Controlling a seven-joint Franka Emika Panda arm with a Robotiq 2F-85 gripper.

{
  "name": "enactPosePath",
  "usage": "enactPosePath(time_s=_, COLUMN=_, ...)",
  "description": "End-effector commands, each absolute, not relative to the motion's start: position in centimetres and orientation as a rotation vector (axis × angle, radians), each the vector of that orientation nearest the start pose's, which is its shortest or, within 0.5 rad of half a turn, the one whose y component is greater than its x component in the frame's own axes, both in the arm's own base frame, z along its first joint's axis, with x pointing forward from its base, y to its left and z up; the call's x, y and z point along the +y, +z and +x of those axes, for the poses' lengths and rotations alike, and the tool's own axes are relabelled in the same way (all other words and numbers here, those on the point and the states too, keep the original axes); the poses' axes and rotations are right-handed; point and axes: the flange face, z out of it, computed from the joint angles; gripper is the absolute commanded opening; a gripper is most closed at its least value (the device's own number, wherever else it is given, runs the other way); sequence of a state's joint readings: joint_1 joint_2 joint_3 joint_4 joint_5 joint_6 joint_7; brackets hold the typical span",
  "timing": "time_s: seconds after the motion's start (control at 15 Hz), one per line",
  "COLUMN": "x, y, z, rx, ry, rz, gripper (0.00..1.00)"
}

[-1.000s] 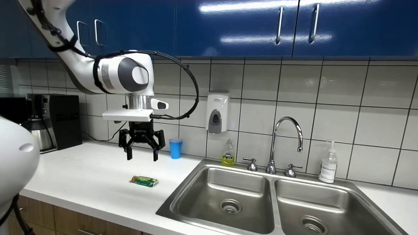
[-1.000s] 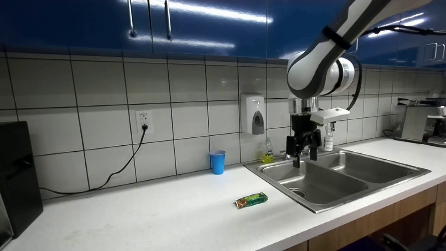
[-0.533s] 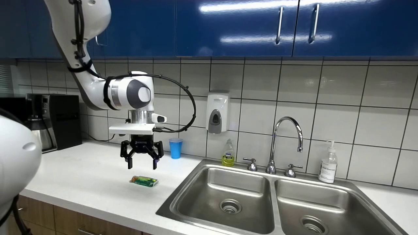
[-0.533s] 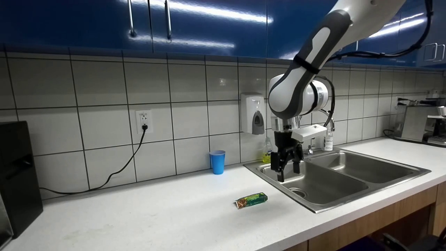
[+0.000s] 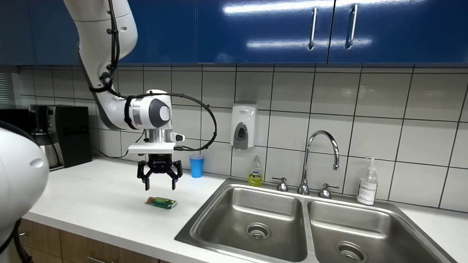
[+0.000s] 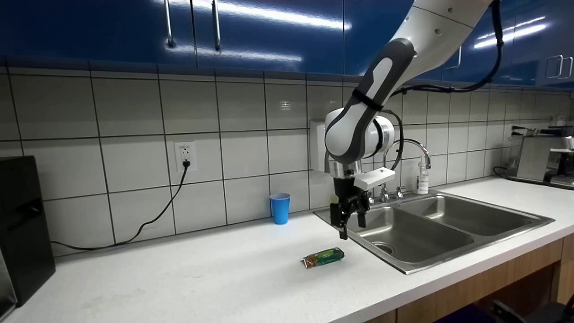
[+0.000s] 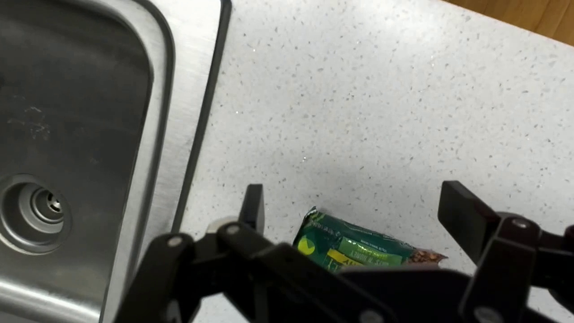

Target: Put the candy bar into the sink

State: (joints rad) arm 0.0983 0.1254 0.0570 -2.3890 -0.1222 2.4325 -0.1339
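Lying beside sink (image 5: 248, 211): candy bar (image 5: 161, 202). Bottle (image 5: 255, 173) holds yellow-green liquid (image 5: 255, 181).

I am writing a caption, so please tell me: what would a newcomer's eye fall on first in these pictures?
Probably the white arm, its open gripper hanging above the counter. Next, the green candy bar on the counter beside the sink, and the blue cup near the wall.

There's 'N HONEY on the candy bar (image 7: 354, 242)!
Tiny ROBOTIQ on the gripper (image 5: 160, 185); pump bottle (image 5: 367, 188), back edge of the sink (image 5: 252, 210): print too small to read.
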Motion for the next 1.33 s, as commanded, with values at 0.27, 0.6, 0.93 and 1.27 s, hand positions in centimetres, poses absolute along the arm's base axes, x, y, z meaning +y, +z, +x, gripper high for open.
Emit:
enactPosePath(time_s=0.27, x=6.8, y=26.6, z=48.4, rx=-0.578, ry=0.119, rz=-3.155, gripper=1.0)
enactPosePath(time_s=0.6, x=5.1, y=26.3, z=49.0, rx=-0.504, ry=0.105, rz=-3.158, gripper=1.0)
enactPosePath(time_s=0.93, x=6.3, y=25.7, z=50.0, rx=-0.503, ry=0.101, rz=-3.152, gripper=1.0)
enactPosePath(time_s=1.27, x=7.8, y=24.6, z=51.3, rx=-0.477, ry=0.039, rz=-3.163, gripper=1.0)
